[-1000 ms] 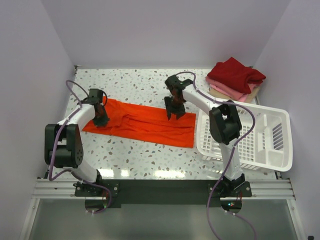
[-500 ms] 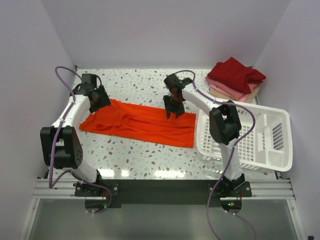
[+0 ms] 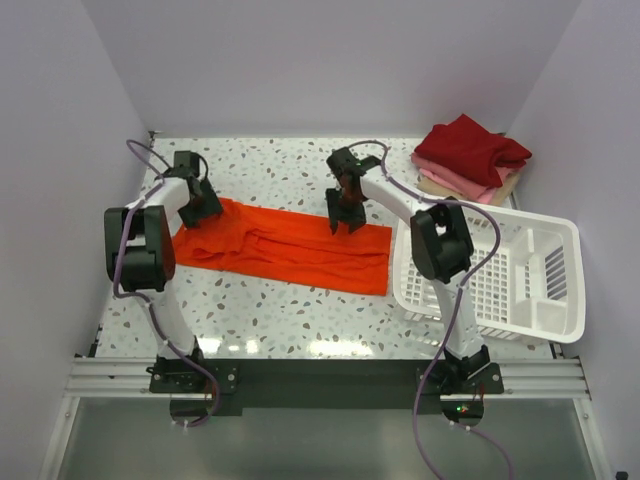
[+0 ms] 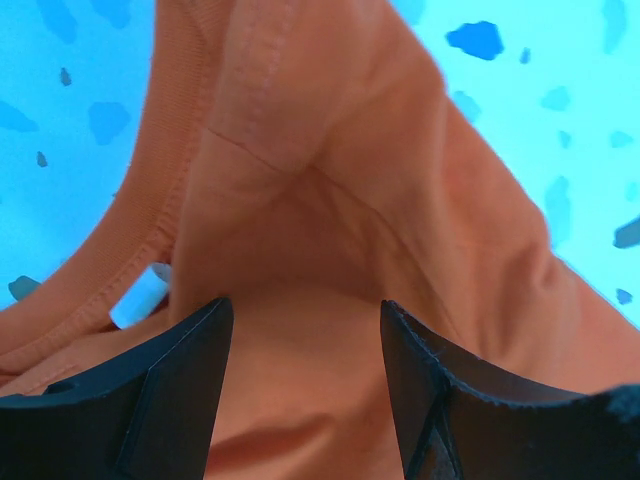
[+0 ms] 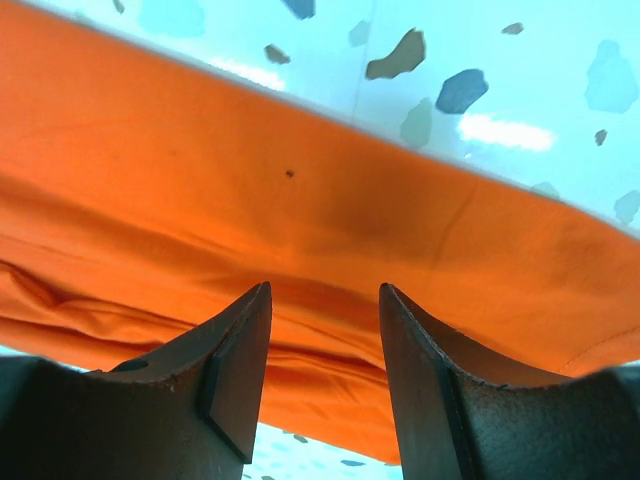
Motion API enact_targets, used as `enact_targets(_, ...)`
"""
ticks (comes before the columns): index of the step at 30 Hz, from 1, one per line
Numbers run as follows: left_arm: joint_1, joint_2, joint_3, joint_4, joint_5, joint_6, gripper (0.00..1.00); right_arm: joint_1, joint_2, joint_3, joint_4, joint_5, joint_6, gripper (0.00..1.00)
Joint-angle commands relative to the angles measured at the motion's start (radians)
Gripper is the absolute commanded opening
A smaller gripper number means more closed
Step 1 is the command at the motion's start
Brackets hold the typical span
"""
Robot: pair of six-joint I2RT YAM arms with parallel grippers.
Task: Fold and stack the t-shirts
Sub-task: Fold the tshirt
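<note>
The bright orange-red t-shirt (image 3: 285,252) lies as a long folded strip across the table. My left gripper (image 3: 201,205) stands open over its far left end. In the left wrist view the neckline with a white tag (image 4: 140,296) shows, and cloth lies under the left gripper (image 4: 305,335), not pinched. My right gripper (image 3: 344,216) hovers open at the strip's far edge, right of the middle. The right wrist view has orange cloth (image 5: 300,220) behind the right gripper (image 5: 325,305). Folded dark red (image 3: 470,148), pink (image 3: 452,180) and beige (image 3: 503,186) t-shirts are stacked at the back right.
A white plastic lattice basket (image 3: 500,285) stands tilted at the right, touching the strip's right end. Side walls close in the speckled table (image 3: 290,320) on the left and right.
My left gripper opened and let go of the shirt's left end, then pulled back toward the far left corner. The right gripper has hardly moved.
</note>
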Motion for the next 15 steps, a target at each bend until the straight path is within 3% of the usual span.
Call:
enact_targets(1,0.040,-0.006,0.020,0.058,-0.016,-0.029,0.66,-0.021,-0.006,-0.018,0.049,0.026,0.033,0.51)
enact_targets(15,0.150,-0.097,-0.210,0.107,-0.016,-0.033,0.66,-0.035,-0.004,-0.196,0.011,0.118,0.127,0.50)
